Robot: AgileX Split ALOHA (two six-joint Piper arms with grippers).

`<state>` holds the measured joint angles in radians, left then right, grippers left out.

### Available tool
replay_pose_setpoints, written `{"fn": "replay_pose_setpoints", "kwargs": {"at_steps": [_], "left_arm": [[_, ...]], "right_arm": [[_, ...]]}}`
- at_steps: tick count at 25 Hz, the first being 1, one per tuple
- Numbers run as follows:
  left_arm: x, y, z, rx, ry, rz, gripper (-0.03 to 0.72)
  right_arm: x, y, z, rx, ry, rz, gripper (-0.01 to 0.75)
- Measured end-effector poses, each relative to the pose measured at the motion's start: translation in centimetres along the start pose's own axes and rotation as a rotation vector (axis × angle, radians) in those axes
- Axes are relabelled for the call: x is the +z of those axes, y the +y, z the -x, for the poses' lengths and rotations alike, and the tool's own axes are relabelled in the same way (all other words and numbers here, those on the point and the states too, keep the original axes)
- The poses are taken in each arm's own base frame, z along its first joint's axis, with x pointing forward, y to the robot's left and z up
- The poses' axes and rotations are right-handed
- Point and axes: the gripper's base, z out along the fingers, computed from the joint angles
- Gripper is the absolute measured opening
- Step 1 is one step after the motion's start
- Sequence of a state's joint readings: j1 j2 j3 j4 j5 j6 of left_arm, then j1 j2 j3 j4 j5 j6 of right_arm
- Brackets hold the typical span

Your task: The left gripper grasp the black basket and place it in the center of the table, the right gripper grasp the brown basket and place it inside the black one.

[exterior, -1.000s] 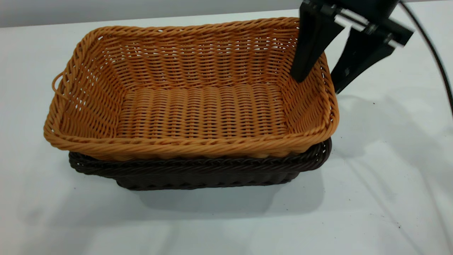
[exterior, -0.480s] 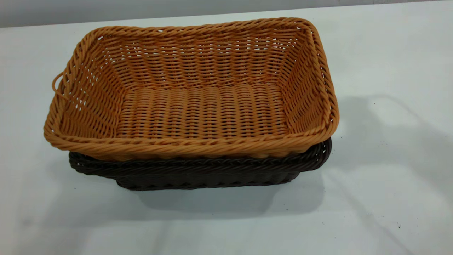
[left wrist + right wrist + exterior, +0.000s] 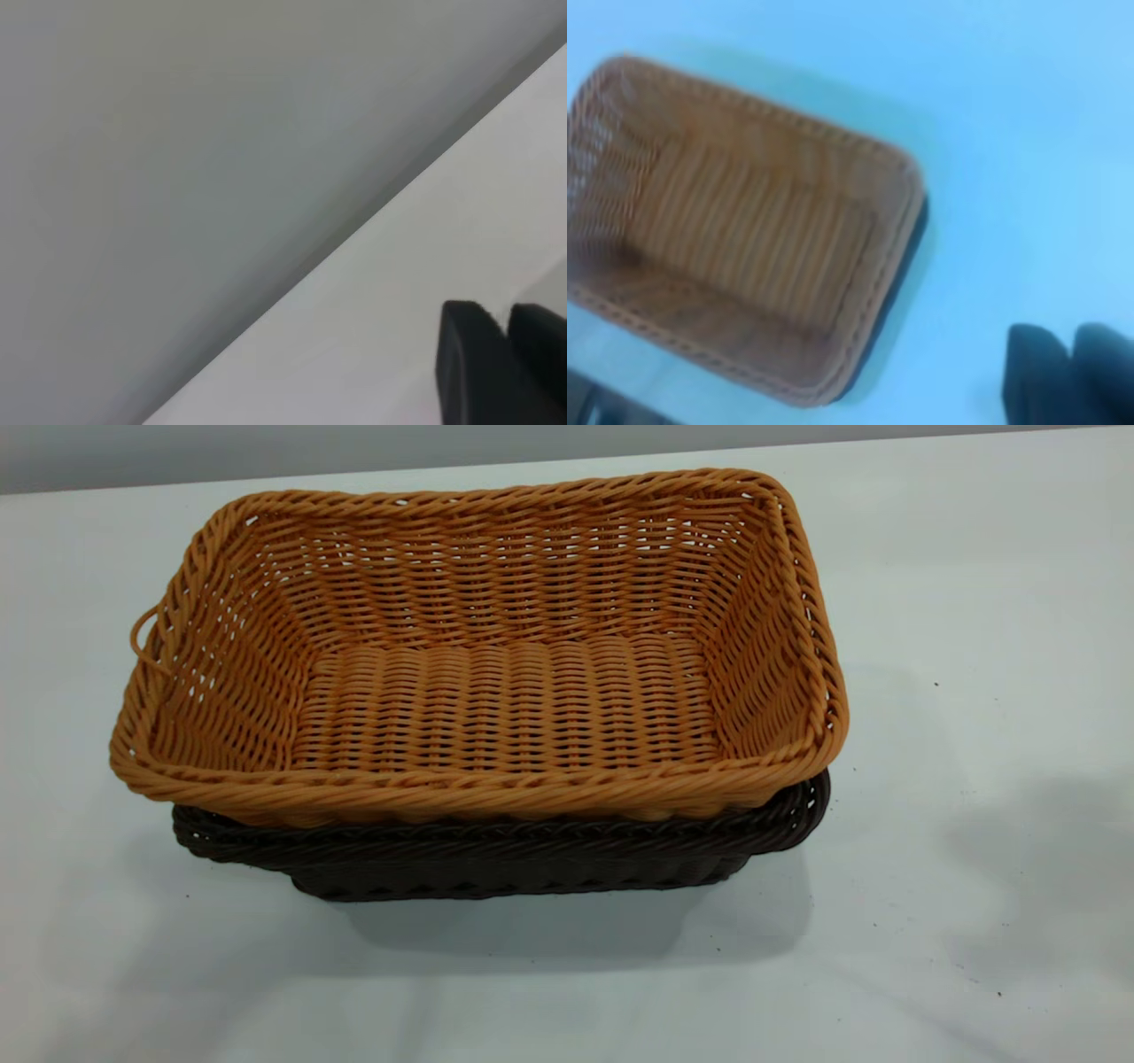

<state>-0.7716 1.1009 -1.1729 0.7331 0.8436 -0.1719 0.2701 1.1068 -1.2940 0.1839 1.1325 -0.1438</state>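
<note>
Orange-tan brown basket [image 3: 496, 700] nested in black basket [image 3: 532, 859]

White table [image 3: 974, 602] carries black basket [image 3: 496, 859] near centre

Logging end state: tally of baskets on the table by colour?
Brown basket: 1, nested inside the black one
Black basket: 1, on the table
Total: 2 baskets
</note>
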Motion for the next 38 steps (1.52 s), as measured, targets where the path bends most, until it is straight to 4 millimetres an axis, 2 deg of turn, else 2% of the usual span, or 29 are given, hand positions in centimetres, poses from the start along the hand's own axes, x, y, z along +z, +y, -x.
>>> {"fn": "replay_pose_setpoints", "kwargs": {"at_steps": [3,10,16,21,25,29,34,38], "left_arm": [[0.0,0.0,-0.4,-0.004,0.049,0.003,0.013],[-0.2,-0.7,-1.5,0.026,0.167,-0.078,0.001],[-0.7,-1.5,-1.8,0.019,0.183,-0.192,0.000],[-2.5,-1.3,-2.4,-0.012,0.179,-0.258,0.000],[-4.8,-0.7,-2.8,-0.073,0.130,-0.296,-0.001],[-6.8,-0.2,-3.9,-0.110,0.110,-0.318,-0.001],[-7.7,-0.6,-6.3,-0.114,0.105,-0.325,-0.001],[-7.9,-1.5,-8.4,-0.129,0.111,-0.343,-0.001]], "right_arm": [[-3.7,0.4,-1.2,-0.033,-0.098,-0.043,0.012],[-10.5,1.3,-4.6,-0.019,-0.309,-0.096,0.001],[-14.5,1.7,-8.5,-0.042,-0.381,-0.164,0.001],[-16.5,1.9,-11.6,-0.056,-0.453,-0.213,0.002],[-16.1,2.0,-14.2,-0.043,-0.469,-0.201,0.002],[-14.7,2.1,-17.1,-0.014,-0.462,-0.188,0.002],[-11.7,2.1,-20.5,0.024,-0.432,-0.139,0.002],[-9.2,1.8,-22.2,0.054,-0.480,-0.130,0.002]]}}
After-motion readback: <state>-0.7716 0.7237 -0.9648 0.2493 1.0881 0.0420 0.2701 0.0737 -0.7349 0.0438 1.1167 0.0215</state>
